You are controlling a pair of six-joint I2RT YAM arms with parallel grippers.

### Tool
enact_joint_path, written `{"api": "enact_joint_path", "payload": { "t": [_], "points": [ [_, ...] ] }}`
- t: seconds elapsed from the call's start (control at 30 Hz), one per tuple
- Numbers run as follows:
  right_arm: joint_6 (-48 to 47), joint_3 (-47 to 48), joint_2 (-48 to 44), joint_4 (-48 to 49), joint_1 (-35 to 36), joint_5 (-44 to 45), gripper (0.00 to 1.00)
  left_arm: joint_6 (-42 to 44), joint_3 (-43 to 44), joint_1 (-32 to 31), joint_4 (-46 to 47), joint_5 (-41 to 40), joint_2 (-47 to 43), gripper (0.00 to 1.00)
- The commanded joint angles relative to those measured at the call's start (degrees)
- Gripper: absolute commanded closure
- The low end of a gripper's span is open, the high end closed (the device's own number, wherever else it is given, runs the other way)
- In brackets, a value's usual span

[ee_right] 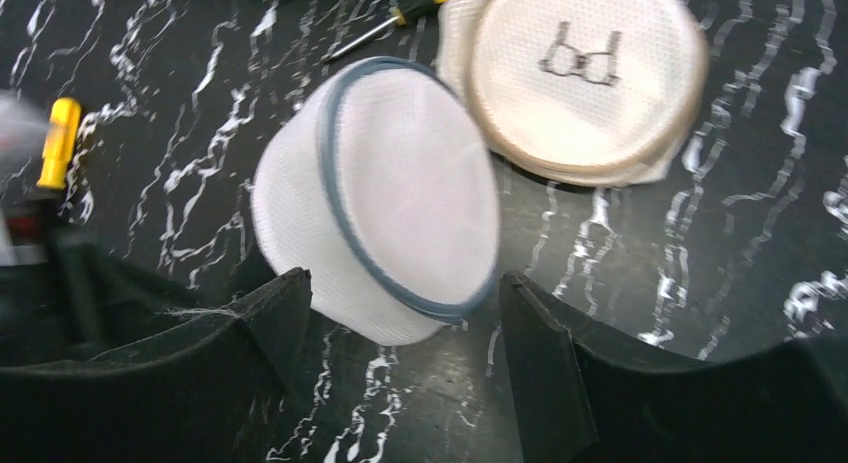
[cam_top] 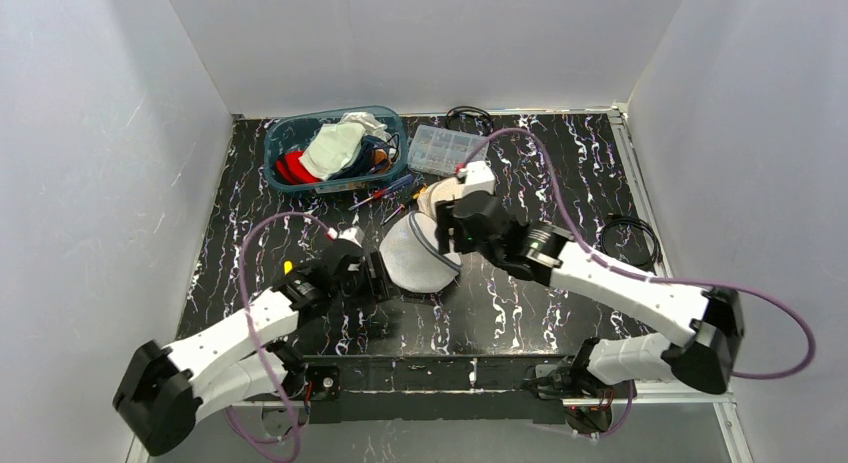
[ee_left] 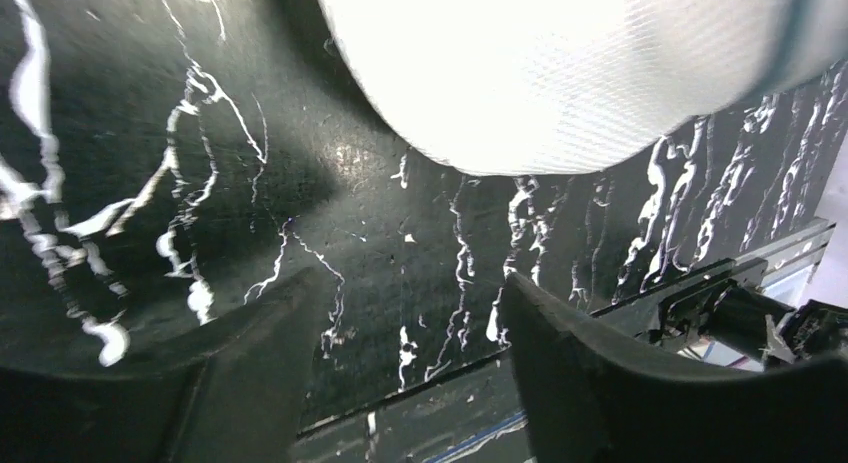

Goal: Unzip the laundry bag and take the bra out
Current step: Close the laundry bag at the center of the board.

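A round white mesh laundry bag (cam_top: 415, 255) with a grey-blue zipper rim lies on the black marbled table. It also shows in the right wrist view (ee_right: 375, 198) and at the top of the left wrist view (ee_left: 560, 73). Its zipper looks shut, and no bra shows. My left gripper (cam_top: 378, 281) is open and empty just left of the bag, with its jaws (ee_left: 405, 303) near the table. My right gripper (cam_top: 447, 233) is open and empty above the bag's far right side.
A beige round bag with a bra drawing (ee_right: 585, 78) lies just behind the white one (cam_top: 432, 196). A blue basket of clothes (cam_top: 280, 173) and a clear organiser box (cam_top: 445, 148) stand at the back. Screwdrivers (cam_top: 395, 193) lie nearby, and a yellow-handled tool (ee_right: 57, 143) lies to the left.
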Motion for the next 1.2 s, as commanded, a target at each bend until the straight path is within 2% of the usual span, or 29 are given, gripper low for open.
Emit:
{"api": "enact_joint_path", "payload": {
  "t": [0.0, 0.03, 0.07, 0.17, 0.37, 0.57, 0.83, 0.93, 1.17],
  "points": [
    [2.09, -6.35, -9.27, 5.51, -1.57, 4.69, 0.22, 1.31, 11.56, -0.22, -20.74, -12.11, -8.82, 0.24],
    [2.28, -7.62, -10.24, 5.44, -1.6, 5.76, 0.22, 0.76, 13.88, -0.23, -23.15, -14.61, -9.64, 0.16],
    [2.54, -9.06, -12.0, 5.14, -1.69, 6.84, 0.22, 0.12, 16.44, -0.13, -24.6, -16.13, -9.82, 0.02],
    [3.31, -11.55, -14.33, 4.27, -2.05, 8.51, 0.22, -1.31, 24.58, -0.05, -26.34, -17.17, -5.44, 0.01],
    [5.0, -14.09, -17.37, 3.32, -2.4, 8.75, 0.21, -1.99, 41.73, -0.05, -30.57, -15.8, 15.08, 0.02],
    [5.62, -16.36, -19.97, 2.85, -2.4, 7.39, 0.21, -2.22, 47.99, -0.14, -29.66, -13.76, 26.76, 0.01],
    [6.69, -20.14, -22.08, 4.48, -2.48, 5.51, 0.21, -1.99, 52.22, -0.14, -28.66, -12.97, 34.84, 0.02],
    [7.14, -20.89, -22.28, 5.03, -2.48, 4.89, 0.21, -1.6, 53.09, -0.14, -28.59, -13.22, 37.11, 0.11],
    [7.37, -22.73, -23.6, 6.06, -2.54, 3.39, 0.21, -1.2, 44.43, 0.84, -21.51, -11.23, 35.6, 0.59]
  ]
}}
